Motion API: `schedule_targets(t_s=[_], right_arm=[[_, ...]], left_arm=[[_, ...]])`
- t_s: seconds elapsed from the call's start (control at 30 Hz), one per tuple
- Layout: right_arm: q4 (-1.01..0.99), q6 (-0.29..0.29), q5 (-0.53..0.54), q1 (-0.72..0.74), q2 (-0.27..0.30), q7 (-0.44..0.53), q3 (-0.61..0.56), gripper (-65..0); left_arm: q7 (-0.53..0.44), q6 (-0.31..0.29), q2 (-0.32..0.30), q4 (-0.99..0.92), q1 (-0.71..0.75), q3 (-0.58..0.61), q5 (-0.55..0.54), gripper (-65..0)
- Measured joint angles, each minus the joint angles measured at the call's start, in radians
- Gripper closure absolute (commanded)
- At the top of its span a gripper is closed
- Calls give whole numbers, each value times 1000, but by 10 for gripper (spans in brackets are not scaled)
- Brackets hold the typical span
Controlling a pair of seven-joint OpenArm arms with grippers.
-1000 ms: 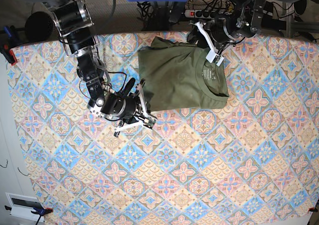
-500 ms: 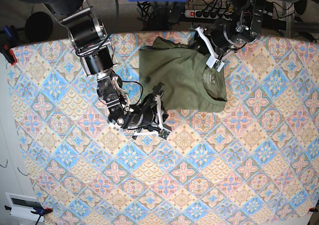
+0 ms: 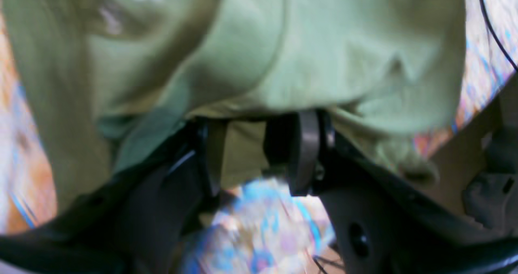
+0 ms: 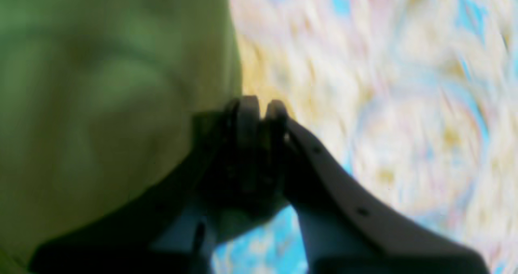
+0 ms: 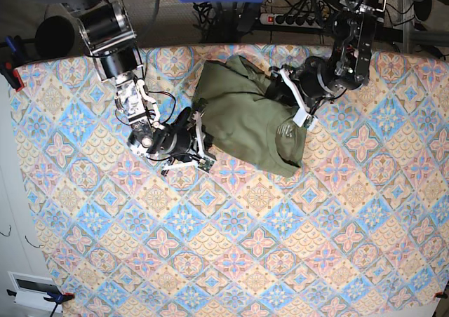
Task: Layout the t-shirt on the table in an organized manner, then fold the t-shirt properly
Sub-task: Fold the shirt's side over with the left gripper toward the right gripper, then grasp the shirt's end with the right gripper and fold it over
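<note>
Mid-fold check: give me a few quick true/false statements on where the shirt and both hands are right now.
1. The left hand has a fold of the t-shirt between its fingers. True.
2. The right hand stands wide open. False: its fingers are pressed nearly together at the shirt's edge; whether cloth is pinched between them cannot be told.
3. The t-shirt lies spread flat with both sleeves out. False: it is bunched and partly folded.
4. The t-shirt sits near the far edge of the table. True.
5. A second garment lies on the table. False: only the olive-green shirt is there.

olive-green t-shirt [image 5: 245, 117], pastel pink-blue-cream tile-patterned table [image 5: 280, 247]
</note>
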Motion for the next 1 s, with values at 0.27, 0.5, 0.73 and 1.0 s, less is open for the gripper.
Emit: schedule_targets(t_s=[0.27, 0.5, 0.73, 1.0], right_arm=[[166, -6, -6, -123, 90, -8, 5, -52], [280, 9, -16, -233, 130, -66, 146, -52], [448, 2, -45, -316, 146, -103, 300, -52], [541, 1, -39, -320, 126, -146, 262, -51]], left_arm=[[16, 3, 13, -115, -180, 85, 26, -231], [10, 5, 60, -295, -403, 253, 32, -231], [19, 5, 127, -412, -561, 325, 40, -232], [3, 12, 133, -343, -526, 35, 13, -231]])
